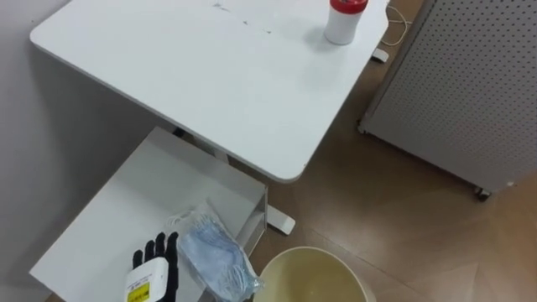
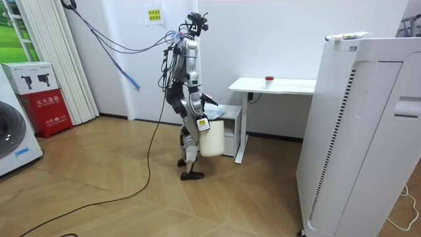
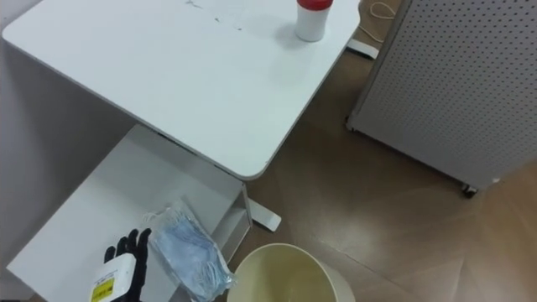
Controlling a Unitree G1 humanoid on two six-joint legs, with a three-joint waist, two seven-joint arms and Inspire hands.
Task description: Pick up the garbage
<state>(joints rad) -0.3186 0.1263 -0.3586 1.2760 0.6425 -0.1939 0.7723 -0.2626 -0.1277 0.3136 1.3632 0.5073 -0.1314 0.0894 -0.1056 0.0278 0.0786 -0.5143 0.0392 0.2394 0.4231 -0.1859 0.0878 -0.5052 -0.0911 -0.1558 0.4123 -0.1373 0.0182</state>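
Bluish crumpled plastic wrapper [image 1: 214,258] lies on the white lower shelf [image 1: 126,201], at three o'clock of the left hand [image 1: 153,273], its fingers [image 1: 161,248] straight, released. Right hand [image 2: 203,122] meets the cream bin [image 1: 315,268]; its grip I cannot tell.

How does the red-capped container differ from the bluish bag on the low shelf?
The container stands upright; the bag lies crumpled. The container is white with a red cap; the bag is pale blue. The container is on the table, the bag lower, beside the left hand. Both rest on white surfaces.
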